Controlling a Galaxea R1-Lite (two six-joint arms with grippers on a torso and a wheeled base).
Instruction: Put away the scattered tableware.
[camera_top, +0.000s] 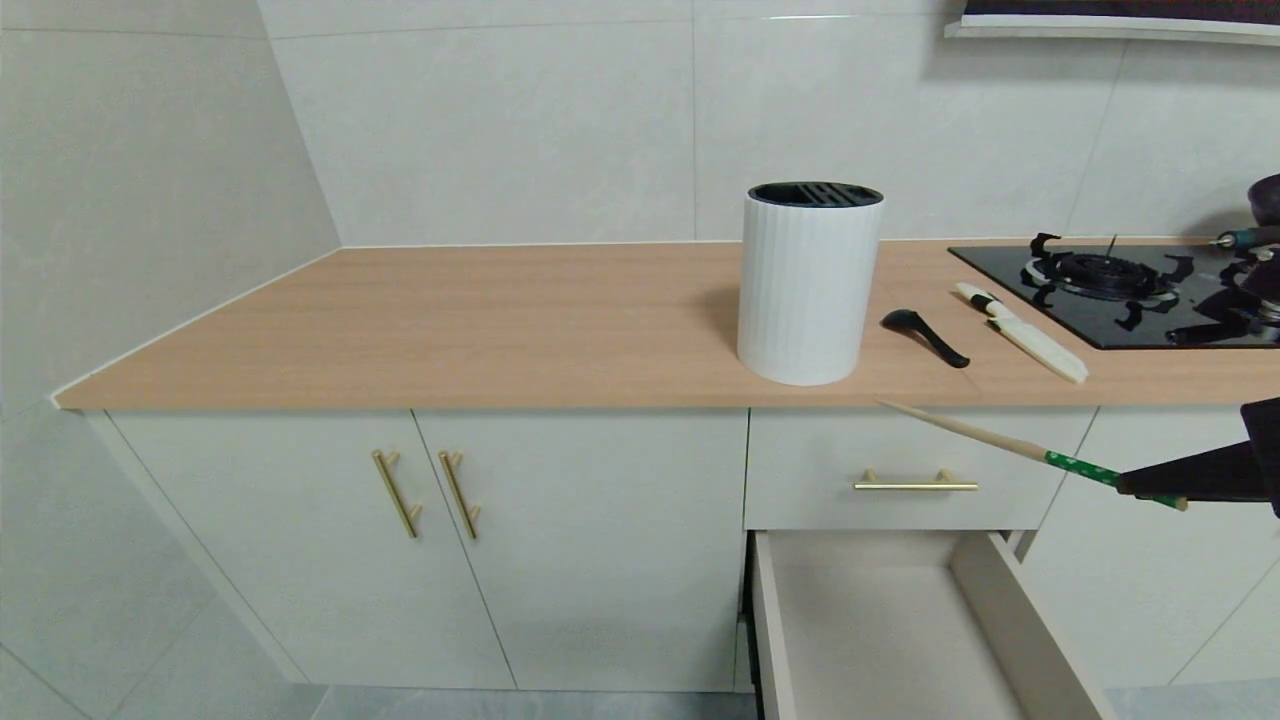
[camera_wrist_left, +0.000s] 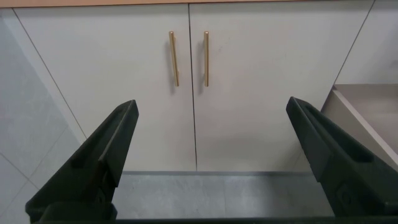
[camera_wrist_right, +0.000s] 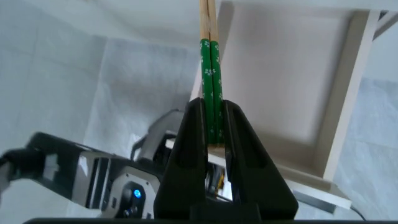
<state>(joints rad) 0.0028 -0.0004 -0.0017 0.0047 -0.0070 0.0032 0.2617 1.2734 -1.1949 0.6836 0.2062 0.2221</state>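
White ribbed cylindrical holder (camera_top: 808, 285) with a black slotted top stands upright on the wooden desk (camera_top: 500, 320). Right pincer (camera_wrist_right: 213, 115) is clamped on 2 wooden chopsticks with green patterned ends (camera_wrist_right: 210, 62). In the head view the pair (camera_top: 990, 437) sits below and right of the holder, off the desk's front edge, tips angled up toward the holder. Open white drawer (camera_top: 770, 620) lies below the holder. Black plastic spoon (camera_top: 925, 335) lies on the desk just right of the holder, and the white-bladed knife (camera_top: 1025, 332) lies farther right. Left pincer (camera_wrist_left: 211, 109) is spread wide and holds nothing, low in front of cabinet doors with 2 gold handles (camera_wrist_left: 174, 59).
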